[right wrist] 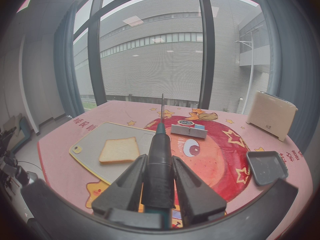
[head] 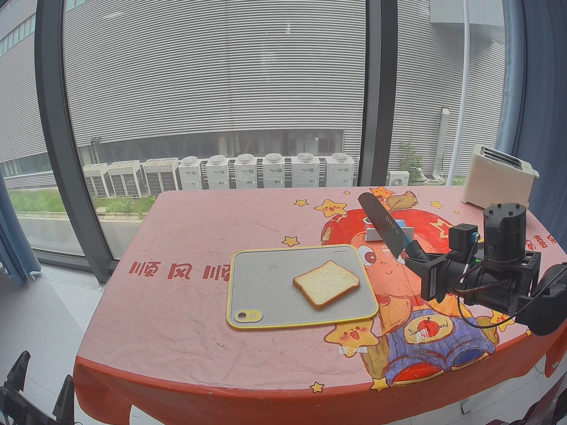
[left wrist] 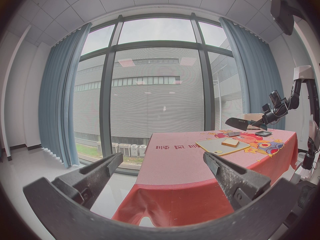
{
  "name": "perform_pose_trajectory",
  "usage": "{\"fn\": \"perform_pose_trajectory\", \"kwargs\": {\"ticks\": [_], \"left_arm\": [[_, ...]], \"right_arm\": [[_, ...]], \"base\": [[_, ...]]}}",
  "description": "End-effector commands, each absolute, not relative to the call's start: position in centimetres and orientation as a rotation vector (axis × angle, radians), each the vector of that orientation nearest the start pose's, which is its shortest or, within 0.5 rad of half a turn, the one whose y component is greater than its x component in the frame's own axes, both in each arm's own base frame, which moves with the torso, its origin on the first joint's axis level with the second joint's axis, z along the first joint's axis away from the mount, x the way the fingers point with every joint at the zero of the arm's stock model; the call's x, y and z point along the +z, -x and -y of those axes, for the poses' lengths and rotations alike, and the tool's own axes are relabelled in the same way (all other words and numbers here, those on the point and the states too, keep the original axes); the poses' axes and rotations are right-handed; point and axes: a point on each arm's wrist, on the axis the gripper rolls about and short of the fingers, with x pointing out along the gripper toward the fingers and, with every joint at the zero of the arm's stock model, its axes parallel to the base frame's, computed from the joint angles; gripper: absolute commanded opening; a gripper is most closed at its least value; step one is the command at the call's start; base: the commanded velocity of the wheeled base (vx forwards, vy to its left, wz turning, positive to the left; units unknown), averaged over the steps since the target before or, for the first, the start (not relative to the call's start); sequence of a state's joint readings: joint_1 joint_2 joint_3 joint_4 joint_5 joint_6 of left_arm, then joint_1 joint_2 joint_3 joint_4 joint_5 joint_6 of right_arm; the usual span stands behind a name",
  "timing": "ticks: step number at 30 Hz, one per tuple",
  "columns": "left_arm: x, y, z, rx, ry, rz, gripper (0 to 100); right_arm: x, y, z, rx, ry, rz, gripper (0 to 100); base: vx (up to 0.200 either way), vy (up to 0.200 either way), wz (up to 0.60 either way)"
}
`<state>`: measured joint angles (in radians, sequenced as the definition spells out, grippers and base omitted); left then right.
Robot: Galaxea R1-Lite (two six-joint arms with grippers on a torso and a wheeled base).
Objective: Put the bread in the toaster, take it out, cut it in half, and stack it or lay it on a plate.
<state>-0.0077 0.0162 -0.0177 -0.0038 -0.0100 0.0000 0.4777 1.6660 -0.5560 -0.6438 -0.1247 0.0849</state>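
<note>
your left gripper hangs spread and empty off the left edge of the table. the bread lies flat on the cutting board, just left of the knife. your right gripper, the farther one, clamps the knife's handle, with the blade pointing away from you.

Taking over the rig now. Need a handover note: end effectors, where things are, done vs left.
Right end effector: shut on the knife handle, blade raised above the table, to the right of the cutting board.
Left end effector: open, holding nothing, low off the table's left near corner.
Bread: one whole slice lying flat on the cutting board.
Toaster: far right corner.
Plate: dark, near the right edge.
Done: bread on the board, knife in hand. Whether it was toasted, cannot tell.
Left: cut in half, put halves on the plate.
</note>
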Motion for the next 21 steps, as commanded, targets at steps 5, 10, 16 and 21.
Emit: {"fn": "perform_pose_trajectory", "kwargs": {"ticks": [5,10,16,21], "left_arm": [[7.60,2.28,0.01,-0.018,0.000,0.005,100],[7.60,2.28,0.00,-0.017,-0.002,0.005,100],[7.60,2.28,0.00,-0.018,-0.002,0.005,100],[7.60,2.28,0.00,-0.017,-0.002,0.005,100]], "right_arm": [[13.54,-24.10,-12.22,0.376,0.036,-0.445,0],[13.83,-24.38,-12.21,0.402,0.029,-0.436,0],[13.99,-24.52,-12.30,0.429,0.033,-0.430,0],[13.80,-24.41,-12.46,0.449,0.060,-0.433,0]], "base": [[0.000,0.000,0.00],[0.000,0.000,0.00],[0.000,0.000,0.00],[0.000,0.000,0.00]]}}
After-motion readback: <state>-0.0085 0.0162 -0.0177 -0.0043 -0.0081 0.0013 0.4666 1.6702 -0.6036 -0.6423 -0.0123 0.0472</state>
